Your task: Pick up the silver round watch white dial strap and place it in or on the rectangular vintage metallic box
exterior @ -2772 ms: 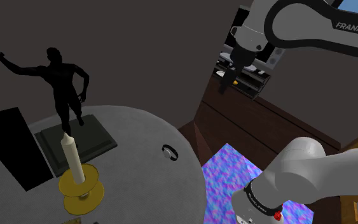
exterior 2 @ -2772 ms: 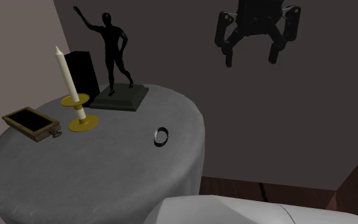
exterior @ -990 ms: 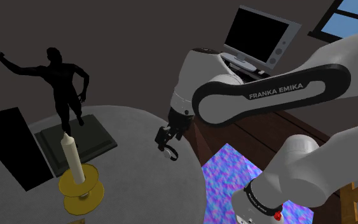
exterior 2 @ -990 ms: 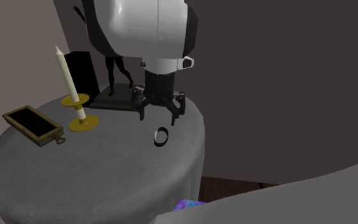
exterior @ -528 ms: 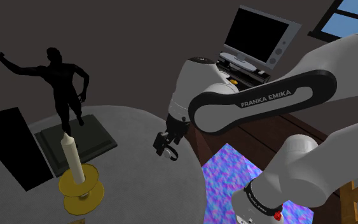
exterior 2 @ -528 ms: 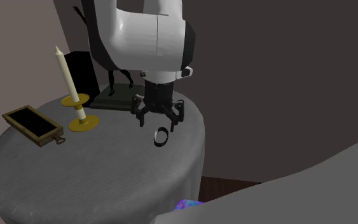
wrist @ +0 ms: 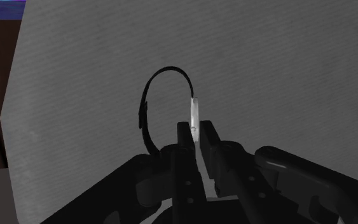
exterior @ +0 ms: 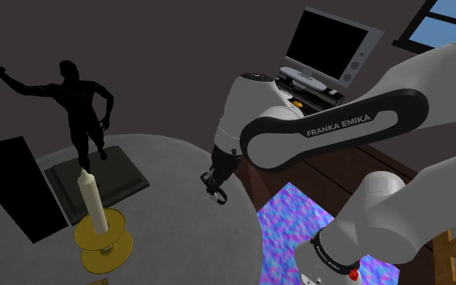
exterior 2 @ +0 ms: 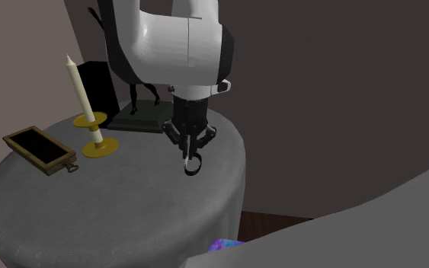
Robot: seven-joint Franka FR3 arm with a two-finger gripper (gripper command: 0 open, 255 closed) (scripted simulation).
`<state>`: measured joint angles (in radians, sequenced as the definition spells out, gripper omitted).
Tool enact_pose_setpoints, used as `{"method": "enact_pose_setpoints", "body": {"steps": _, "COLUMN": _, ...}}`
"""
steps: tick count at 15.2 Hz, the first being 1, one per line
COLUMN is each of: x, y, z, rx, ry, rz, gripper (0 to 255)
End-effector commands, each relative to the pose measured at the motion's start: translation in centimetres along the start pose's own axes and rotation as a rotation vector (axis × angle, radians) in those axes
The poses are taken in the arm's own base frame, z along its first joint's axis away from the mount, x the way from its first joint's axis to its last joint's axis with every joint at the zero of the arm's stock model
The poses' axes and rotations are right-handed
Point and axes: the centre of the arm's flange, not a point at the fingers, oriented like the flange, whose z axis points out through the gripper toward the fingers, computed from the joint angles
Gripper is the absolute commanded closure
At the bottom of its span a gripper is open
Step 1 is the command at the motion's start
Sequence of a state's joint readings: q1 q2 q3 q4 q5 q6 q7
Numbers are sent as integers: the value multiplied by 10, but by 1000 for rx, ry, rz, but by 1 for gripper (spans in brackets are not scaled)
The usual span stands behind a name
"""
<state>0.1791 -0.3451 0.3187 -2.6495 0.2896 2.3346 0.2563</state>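
The watch (exterior 2: 194, 164) is shown standing on edge on the round grey surface (exterior 2: 129, 209), well apart from the flat box (exterior 2: 40, 150). Its silver case is pinched between the fingers of the downward-pointing end effector (exterior 2: 189, 155), and the dark strap is left looping free.

On the counter (exterior 2: 129, 213), the watch (wrist: 194, 112) sits near the table's right rim in the second exterior view, under the pincer (exterior 2: 188, 156), the box (exterior 2: 37, 150) far left, the candle (exterior 2: 83, 99) between them, the statue (exterior 2: 138, 119) behind.
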Motion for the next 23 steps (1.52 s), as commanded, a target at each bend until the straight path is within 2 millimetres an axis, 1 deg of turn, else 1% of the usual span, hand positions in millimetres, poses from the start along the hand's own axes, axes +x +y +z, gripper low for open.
{"method": "enact_pose_setpoints", "body": {"steps": 1, "x": 0, "y": 0, "z": 0, "rx": 0, "ry": 0, "rz": 0, "gripper": 255}}
{"method": "enact_pose_setpoints", "body": {"steps": 6, "x": 0, "y": 0, "z": 0, "rx": 0, "ry": 0, "rz": 0, "gripper": 255}}
{"method": "enact_pose_setpoints", "body": {"steps": 23, "x": -1, "y": -10, "z": -89, "rx": 0, "ry": 0, "rz": 0, "gripper": 255}}
